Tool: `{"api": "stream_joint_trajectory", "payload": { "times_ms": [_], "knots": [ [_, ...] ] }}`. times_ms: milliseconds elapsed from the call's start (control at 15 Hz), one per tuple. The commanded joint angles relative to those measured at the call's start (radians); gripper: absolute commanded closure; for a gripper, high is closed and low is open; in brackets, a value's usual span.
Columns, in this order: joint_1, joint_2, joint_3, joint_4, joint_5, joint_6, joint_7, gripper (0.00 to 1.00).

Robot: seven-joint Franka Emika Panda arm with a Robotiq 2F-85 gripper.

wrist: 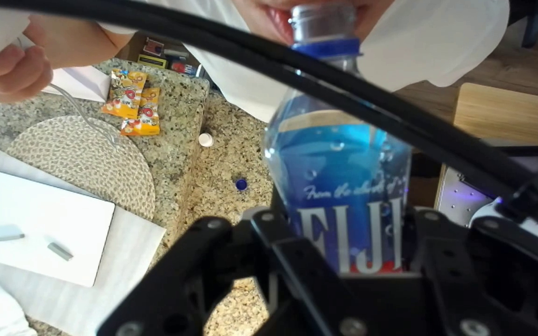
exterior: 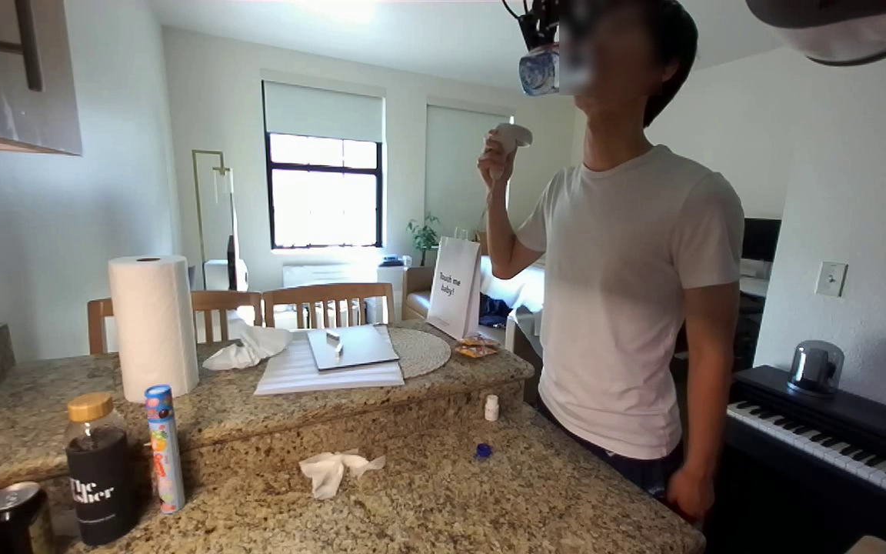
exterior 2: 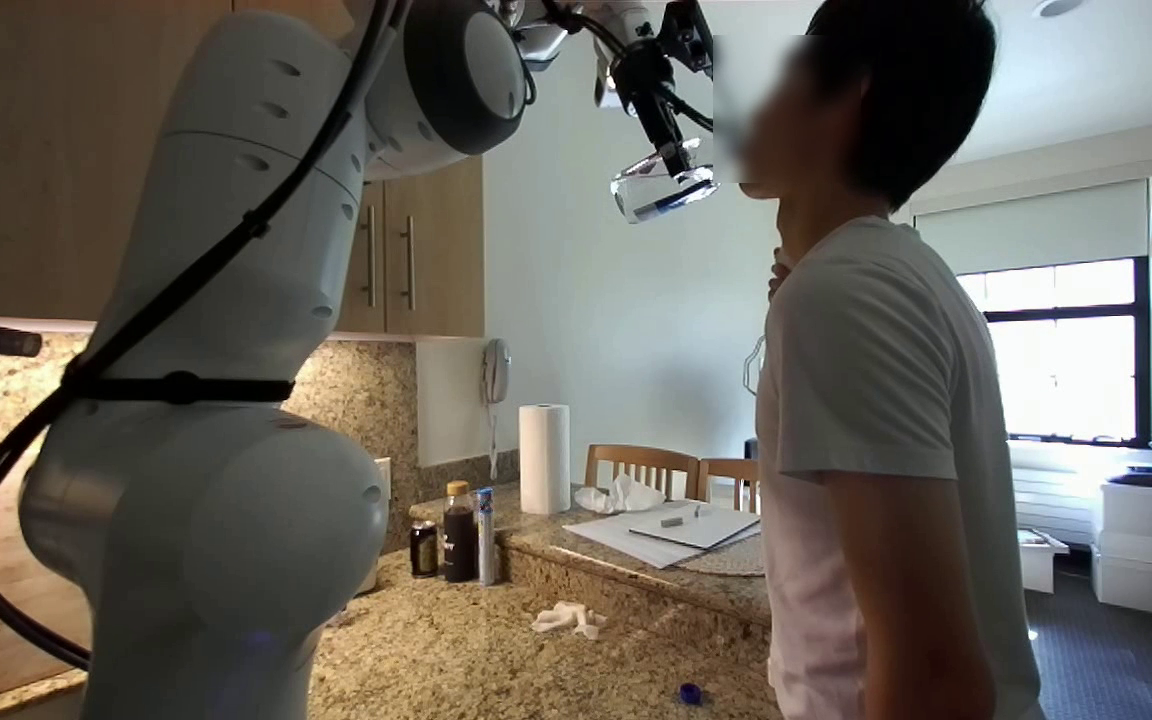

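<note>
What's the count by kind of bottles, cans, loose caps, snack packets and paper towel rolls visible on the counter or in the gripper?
Bottles: 3 (water bottle in the gripper, black-sleeved bottle, small white bottle)
Can: 1
Loose cap: 1, blue
Snack packets: 2
Paper towel roll: 1
Total: 8

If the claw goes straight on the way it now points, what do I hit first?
Past the gripped Fiji bottle, likely the white T-shirt on the person, or else the granite countertop; depth is unclear. The claw points mostly down, leaning toward the person. The bottle's neck may catch the lips first.
</note>
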Motion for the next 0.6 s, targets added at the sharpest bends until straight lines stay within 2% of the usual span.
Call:
{"api": "stream_joint_trajectory", "payload": {
  "times_ms": [0, 267, 533],
  "knots": [
    [-0.013, 0.004, 0.0, 0.033, 0.052, -0.04, 0.006, 0.78],
    [-0.033, 0.011, -0.006, 0.066, 0.136, -0.098, 0.008, 0.78],
    [-0.033, 0.01, -0.009, 0.084, 0.147, -0.121, -0.022, 0.78]
  ]
}}
